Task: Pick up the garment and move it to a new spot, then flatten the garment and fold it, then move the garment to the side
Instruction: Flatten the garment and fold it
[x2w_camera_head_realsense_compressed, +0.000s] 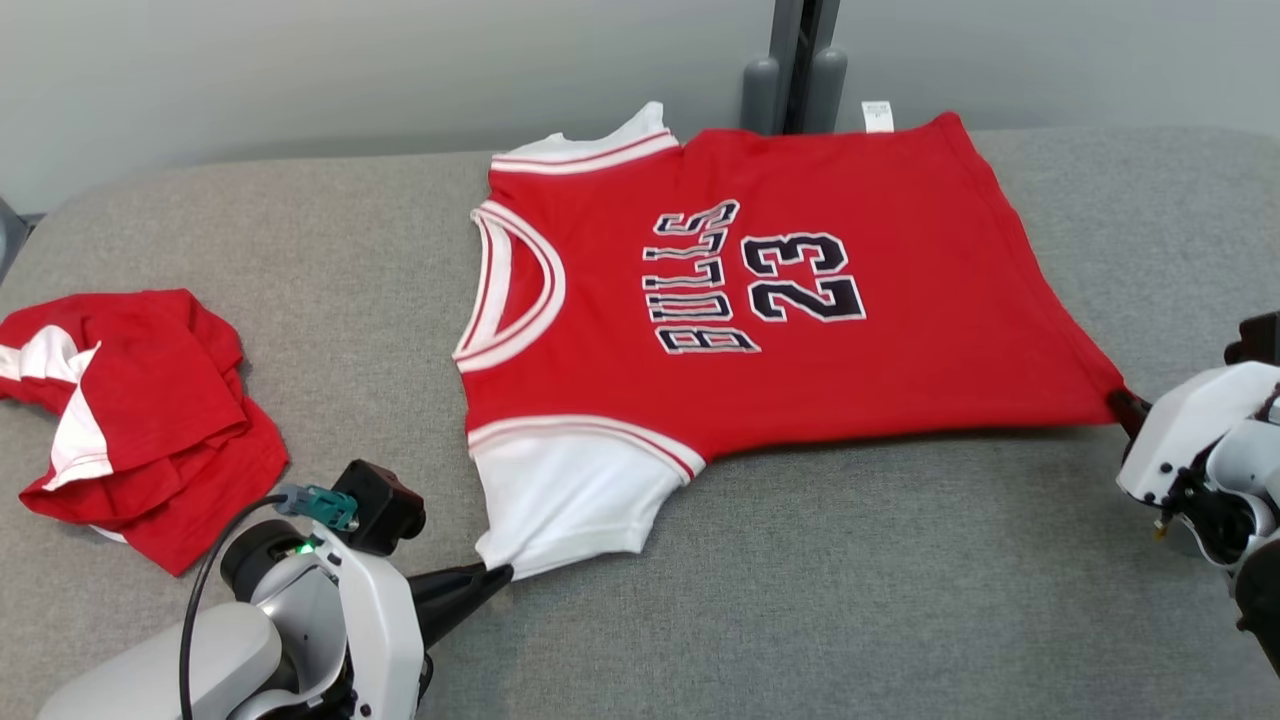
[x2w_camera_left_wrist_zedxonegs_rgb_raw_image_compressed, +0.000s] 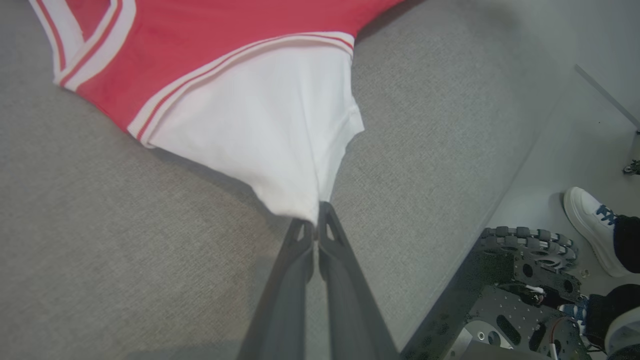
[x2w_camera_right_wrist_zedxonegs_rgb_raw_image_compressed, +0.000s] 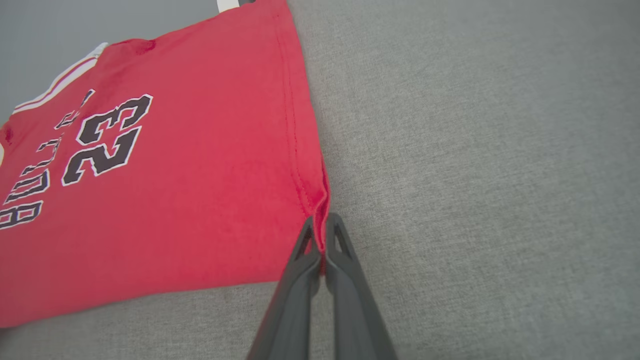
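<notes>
Pinching white sleeve tip of jersey (x2w_camera_head_realsense_compressed: 900, 330) with left gripper (x2w_camera_head_realsense_compressed: 505, 573), clamped shut. Pinching red hem corner with right gripper (x2w_camera_head_realsense_compressed: 1121, 401), likewise clamped. Lying spread flat on grey table (x2w_camera_head_realsense_compressed: 850, 610), crumpled red shirt (x2w_camera_head_realsense_compressed: 150, 430) well apart.

A grey fabric-covered tabletop (x2w_camera_head_realsense_compressed: 800, 600) spreads across the head view. At its left edge lies a crumpled red and white cloth (x2w_camera_head_realsense_compressed: 140, 420). At upper centre a dark post (x2w_camera_head_realsense_compressed: 795, 60) rises against a pale grey wall (x2w_camera_head_realsense_compressed: 300, 70). Lower right in the left wrist view, a person's white shoe (x2w_camera_left_wrist_zedxonegs_rgb_raw_image_compressed: 590, 225) with blue laces stands on the pale floor (x2w_camera_left_wrist_zedxonegs_rgb_raw_image_compressed: 575, 140).
</notes>
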